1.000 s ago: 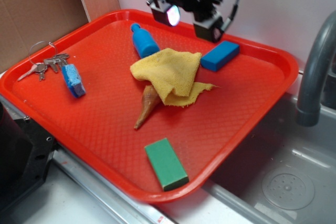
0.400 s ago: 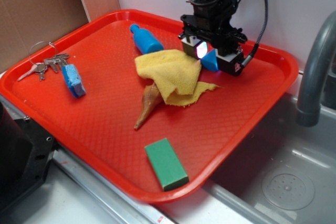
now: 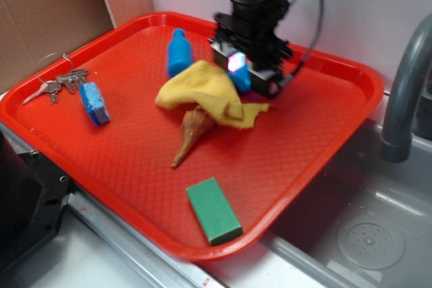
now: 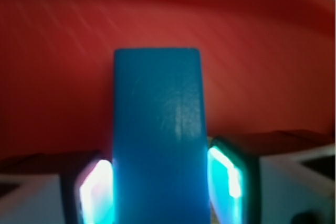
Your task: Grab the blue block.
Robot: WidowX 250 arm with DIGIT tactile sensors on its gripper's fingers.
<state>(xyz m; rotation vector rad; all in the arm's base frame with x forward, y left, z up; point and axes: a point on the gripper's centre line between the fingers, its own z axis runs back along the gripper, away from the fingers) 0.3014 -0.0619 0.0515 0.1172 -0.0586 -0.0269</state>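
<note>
The blue block point(image 3: 241, 82) is a plain blue bar held between my gripper's point(image 3: 246, 75) two lit fingers. It sits at the back of the red tray point(image 3: 337, 119), just over the right edge of the yellow cloth point(image 3: 199, 89). In the wrist view the block point(image 4: 157, 119) fills the space between both pads, and my gripper point(image 4: 160, 192) is shut on its sides. The blurred red tray lies beyond it. I cannot tell if the block touches the tray.
A round blue bottle point(image 3: 178, 52) lies left of the gripper. Keys with a pale blue pad point(image 3: 93, 102) lie at the tray's left. A brown cone point(image 3: 189, 133) pokes from under the cloth. A green block point(image 3: 213, 210) lies near the front rim. A faucet point(image 3: 405, 85) and sink point(image 3: 364, 234) are at the right.
My gripper came down onto the blue block, closed on it and moved left with it. The yellow cloth was pushed left and the blue bottle turned.
</note>
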